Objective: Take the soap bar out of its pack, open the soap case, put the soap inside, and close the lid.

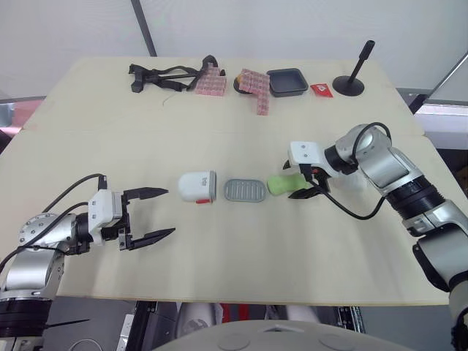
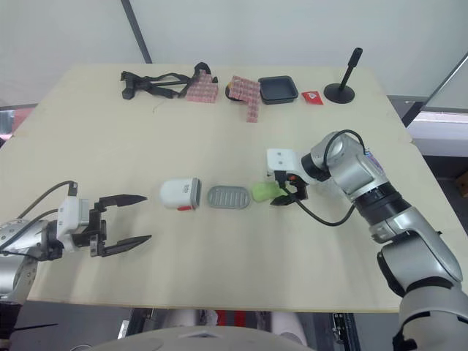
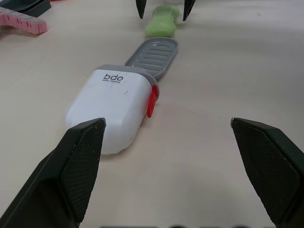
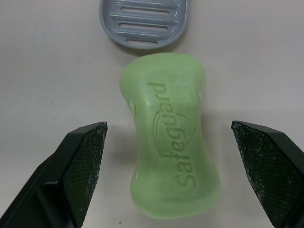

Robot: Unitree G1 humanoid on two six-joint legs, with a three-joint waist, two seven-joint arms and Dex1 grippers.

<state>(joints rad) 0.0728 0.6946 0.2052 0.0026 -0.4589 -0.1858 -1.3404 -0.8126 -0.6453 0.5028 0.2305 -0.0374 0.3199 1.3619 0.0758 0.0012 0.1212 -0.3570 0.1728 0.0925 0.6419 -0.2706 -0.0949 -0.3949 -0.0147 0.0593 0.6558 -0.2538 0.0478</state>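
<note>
The green soap bar (image 4: 168, 137) lies bare on the worktop (image 1: 256, 248) between the right jaws, held apart as if to pinch it. Beyond their tips the grey tray (image 4: 144, 21) lies beside the white soap case (image 3: 111, 107), which the left jaws, also apart, face, likely to brace it.

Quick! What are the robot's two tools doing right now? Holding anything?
Left tool: open, holding nothing, pointed at the white soap case.
Right tool: open around the green soap bar, not gripping it.
</note>
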